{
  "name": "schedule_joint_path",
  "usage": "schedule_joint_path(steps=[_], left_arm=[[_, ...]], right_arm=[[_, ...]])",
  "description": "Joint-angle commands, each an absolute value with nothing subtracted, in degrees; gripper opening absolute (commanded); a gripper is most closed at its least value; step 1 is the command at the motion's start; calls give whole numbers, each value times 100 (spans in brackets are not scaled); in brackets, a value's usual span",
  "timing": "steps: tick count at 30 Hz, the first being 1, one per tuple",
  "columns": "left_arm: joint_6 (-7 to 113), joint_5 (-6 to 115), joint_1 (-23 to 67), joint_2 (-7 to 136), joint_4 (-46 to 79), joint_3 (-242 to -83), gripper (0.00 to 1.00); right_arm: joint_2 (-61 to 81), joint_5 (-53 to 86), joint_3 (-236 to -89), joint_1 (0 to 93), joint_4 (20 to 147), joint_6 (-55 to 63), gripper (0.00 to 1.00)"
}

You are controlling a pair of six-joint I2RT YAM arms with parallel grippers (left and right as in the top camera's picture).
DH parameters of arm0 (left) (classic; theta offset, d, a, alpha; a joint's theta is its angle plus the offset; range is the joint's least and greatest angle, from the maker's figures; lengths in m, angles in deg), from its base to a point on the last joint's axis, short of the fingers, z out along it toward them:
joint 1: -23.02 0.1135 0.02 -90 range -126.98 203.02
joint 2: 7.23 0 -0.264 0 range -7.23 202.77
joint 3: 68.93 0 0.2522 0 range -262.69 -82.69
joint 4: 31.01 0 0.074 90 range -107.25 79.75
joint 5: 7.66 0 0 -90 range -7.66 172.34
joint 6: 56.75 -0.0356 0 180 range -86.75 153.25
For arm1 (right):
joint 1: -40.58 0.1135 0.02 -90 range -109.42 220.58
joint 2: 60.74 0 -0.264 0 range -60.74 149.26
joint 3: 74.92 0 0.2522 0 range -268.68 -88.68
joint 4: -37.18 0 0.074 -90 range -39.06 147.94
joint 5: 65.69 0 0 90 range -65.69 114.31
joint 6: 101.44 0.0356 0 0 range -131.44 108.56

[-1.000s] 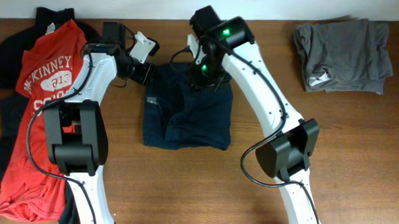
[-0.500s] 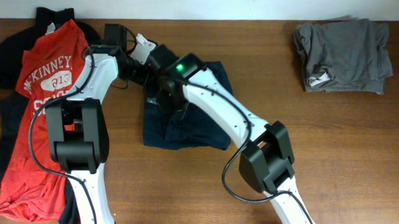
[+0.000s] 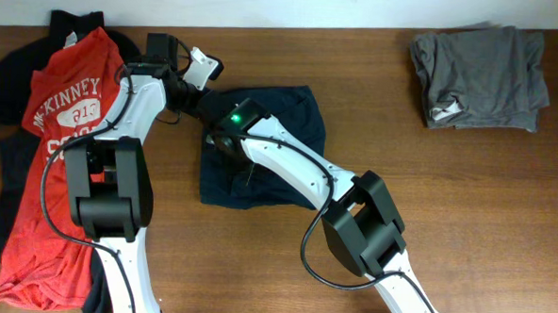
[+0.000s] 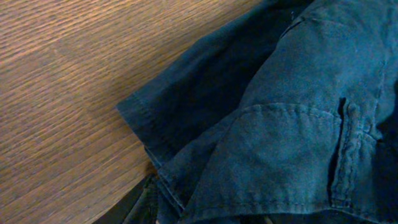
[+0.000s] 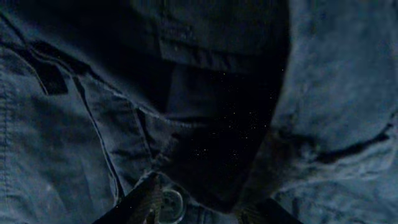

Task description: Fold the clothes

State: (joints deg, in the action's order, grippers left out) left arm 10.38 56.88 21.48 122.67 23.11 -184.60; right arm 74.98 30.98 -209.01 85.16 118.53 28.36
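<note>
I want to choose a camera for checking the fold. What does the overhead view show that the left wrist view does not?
Only overhead: the red T-shirt, the black pieces around it, the grey garment, the left arm and the right arm. Only left wrist: the stitched hem corner and a seam, close up. Both: the navy shorts on the wooden table.

Brown wood-grain table [image 3: 502, 232], a white strip [image 3: 361, 7] (wall or floor, unclear) beyond its far edge.
</note>
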Motion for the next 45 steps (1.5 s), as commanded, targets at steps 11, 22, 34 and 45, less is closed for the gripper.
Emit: schedule_joint_path(steps=[11,22,34,45], left_arm=[[1092,5671,2130,12318,2258,-18580,42],[1092,5671,2130,12318,2260,-18580,42],[1092,5673,2130,12318,2260,-18580,42],[1095,5671,2130,12318,2245,-18580,37]], right_arm=[[7363,3232,-20940,8520,11600,3041,44],[7367,3258,-20962,8518,11197,3043,44],[7459,3221,-20628,8538,11178,3043,44],[7459,3181,-20621,8745,11468,3037,4]])
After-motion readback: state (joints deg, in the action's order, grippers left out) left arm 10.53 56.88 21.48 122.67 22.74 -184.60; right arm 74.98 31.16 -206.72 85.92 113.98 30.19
